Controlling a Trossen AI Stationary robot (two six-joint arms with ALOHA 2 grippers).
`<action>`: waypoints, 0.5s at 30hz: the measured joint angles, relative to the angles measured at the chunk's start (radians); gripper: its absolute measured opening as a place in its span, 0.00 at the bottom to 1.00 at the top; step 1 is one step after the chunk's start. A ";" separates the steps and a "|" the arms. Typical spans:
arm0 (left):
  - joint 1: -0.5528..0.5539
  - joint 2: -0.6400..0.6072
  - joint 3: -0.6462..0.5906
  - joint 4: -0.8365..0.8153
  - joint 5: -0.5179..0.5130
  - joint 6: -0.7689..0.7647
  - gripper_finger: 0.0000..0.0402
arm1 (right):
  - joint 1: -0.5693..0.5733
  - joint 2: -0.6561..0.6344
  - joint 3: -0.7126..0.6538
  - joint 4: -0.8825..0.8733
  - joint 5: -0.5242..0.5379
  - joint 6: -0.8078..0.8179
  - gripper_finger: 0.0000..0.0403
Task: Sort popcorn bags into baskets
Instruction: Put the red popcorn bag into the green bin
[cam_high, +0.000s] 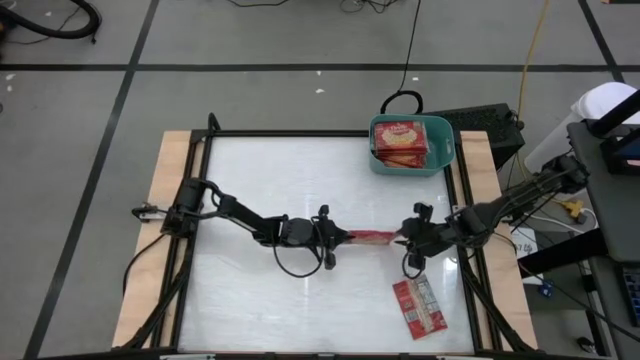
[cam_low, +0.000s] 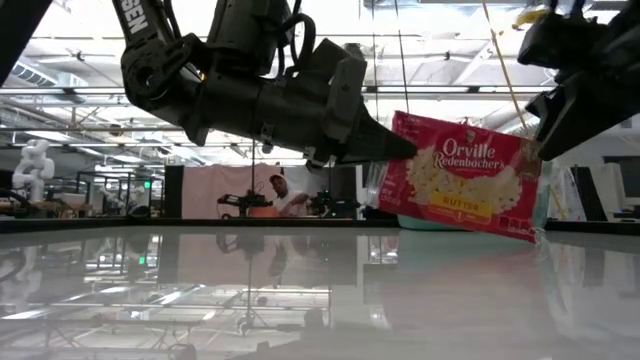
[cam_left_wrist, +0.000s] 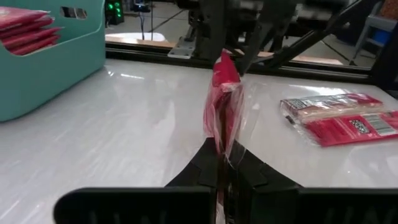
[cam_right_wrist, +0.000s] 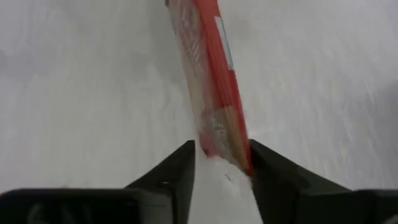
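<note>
Nearest the front edge of the table (cam_high: 250, 300): one popcorn bag (cam_high: 419, 305) lies flat, printed panel up, on the right side, well apart from both arms. Not yet picked.

Mid-table: a second bag (cam_high: 372, 238) is held in the air, edge-on, between the two grippers. Left gripper (cam_high: 343, 237) pinches its left end; the left wrist view shows the fingers (cam_left_wrist: 205, 168) pressed onto the wrapper edge. Right gripper (cam_high: 403, 237) is on the opposite end; in the right wrist view the bag sits between its fingers (cam_right_wrist: 180, 165), which stand partly open, with a clear gap on one side, so that end is not firmly gripped. The low view shows the bag clear of the table surface, front face toward the camera.

Far right corner: the teal basket (cam_high: 440, 160) holds several bags (cam_high: 400, 140) already, stacked.

Step, as I read it: mid-air handover of one bag, left to right or the reverse; can't tell the direction from this.

Next move, my judgement: one gripper has to let go before the other pulls, otherwise the wrapper tears or slips. The right arm is nearer the basket, so the right closing on the bag, the left releasing and the right carrying to the far corner looks sensible. The carry needs the bag raised clear of the rim.
</note>
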 joint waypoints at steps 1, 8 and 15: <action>-0.003 0.000 0.000 0.008 -0.001 0.000 0.03 | 0.006 -0.008 -0.021 0.027 0.019 0.011 0.33; -0.030 0.027 0.000 0.133 -0.001 0.031 0.02 | 0.025 -0.027 -0.205 0.400 0.027 -0.040 0.40; -0.030 0.040 0.000 0.140 -0.001 0.033 0.04 | 0.025 -0.028 -0.317 0.675 0.029 -0.117 0.32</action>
